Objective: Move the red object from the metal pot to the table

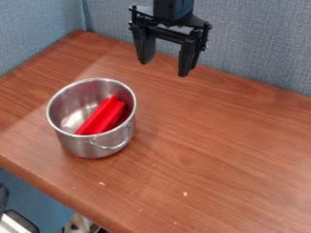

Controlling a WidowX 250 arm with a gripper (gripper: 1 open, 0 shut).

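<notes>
The red object (102,116), a bright elongated block, lies tilted inside the metal pot (75,136), one end leaning toward the far rim. The shiny pot stands on the reddish-brown wooden table (206,146) at the left, its loop handle facing the front. My gripper (165,60) hangs above the table's far side, up and to the right of the pot, pointing down. Its two black fingers are spread apart with nothing between them.
Blue-grey wall panels stand behind the table. The table's front edge runs diagonally along the lower left, with floor and some light-coloured items below it.
</notes>
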